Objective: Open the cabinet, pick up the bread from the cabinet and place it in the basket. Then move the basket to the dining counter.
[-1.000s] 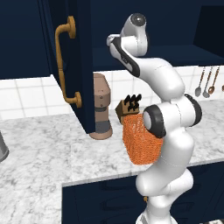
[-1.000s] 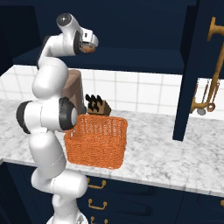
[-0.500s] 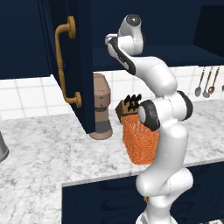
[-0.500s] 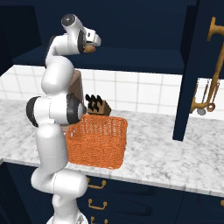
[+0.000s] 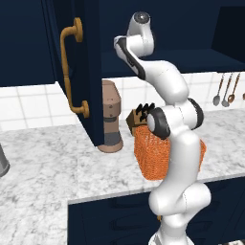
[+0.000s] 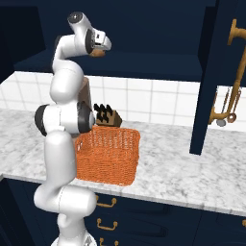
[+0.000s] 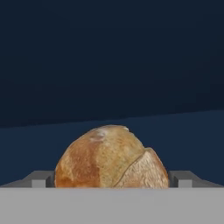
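The cabinet stands open, its navy door swung out with the brass handle on it. On the cabinet's dark shelf lies the bread, a round golden-brown roll; from the right base view the bread peeks out under the hand. My gripper is raised into the cabinet and open, one fingertip on each side of the roll. The orange basket sits on the marble worktop below, partly behind my arm in the left base view. The dining counter is out of view.
A knife block stands right behind the basket. A brown coffee machine sits by the open door, whose lower edge hangs over the worktop. Utensils hang on the tiled wall at right.
The arm has drawn more upright and the hand has edged slightly deeper into the cabinet toward the roll. The jaws stay wide and the basket has not moved.
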